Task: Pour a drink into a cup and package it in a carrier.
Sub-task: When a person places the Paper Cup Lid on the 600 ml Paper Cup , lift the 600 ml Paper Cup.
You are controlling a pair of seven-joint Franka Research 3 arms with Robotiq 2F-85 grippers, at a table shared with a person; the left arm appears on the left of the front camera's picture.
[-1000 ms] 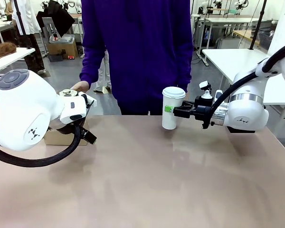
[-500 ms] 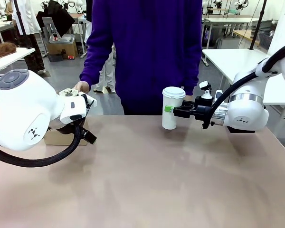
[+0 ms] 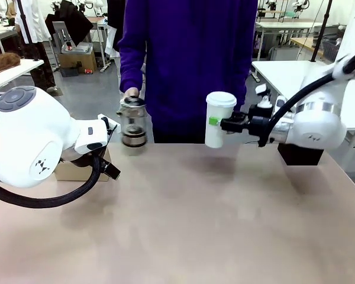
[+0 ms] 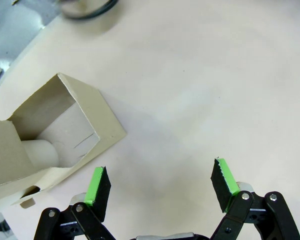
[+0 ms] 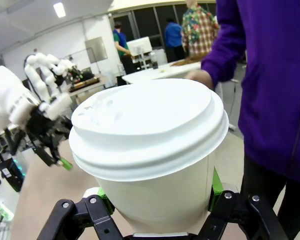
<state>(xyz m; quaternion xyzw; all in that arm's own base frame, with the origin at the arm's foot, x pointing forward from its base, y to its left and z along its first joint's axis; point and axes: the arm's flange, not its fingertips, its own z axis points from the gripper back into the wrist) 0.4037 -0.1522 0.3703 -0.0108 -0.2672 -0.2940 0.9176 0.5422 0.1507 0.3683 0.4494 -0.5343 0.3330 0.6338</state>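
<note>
**Two grippers, one lidded cup: the right holds it up, the left hangs by the carrier**

The right gripper (image 3: pixel 220 123) is clamped on the white paper cup (image 3: pixel 219 112), with its green pads pressed against opposite sides of the wall. It holds the cup right of centre, over the far part of the table (image 3: pixel 183 225). The grip comes in from the side, which keeps the cup upright and leaves its top free. The cup seems to hang well clear of the tabletop rather than stand on it. A white lid (image 5: pixel 147 125) covers the rim, so nothing can be poured in as it is. I judge that either the cup is already filled or the lid must come off first.

Left of the cup, at the far edge, a person's hand (image 3: pixel 130 93) grips the glass pitcher (image 3: pixel 133 122) from above. The pitcher is upright and well apart from the cup. It is blurred, and I cannot tell how much of the drink it holds.

On the left, the left gripper (image 4: pixel 160 170) hovers over bare table with its fingers spread wide and nothing between them. It is just beside the brown cardboard carrier (image 4: pixel 85 112). That stance probably suits steadying the carrier or receiving the cup. One square pocket of the carrier gapes open, and a pale rounded thing (image 4: pixel 40 152) lies inside it; I cannot tell what it is.

A black box (image 3: pixel 299 155) stands at the far right behind the right arm, apart from the work.
</note>
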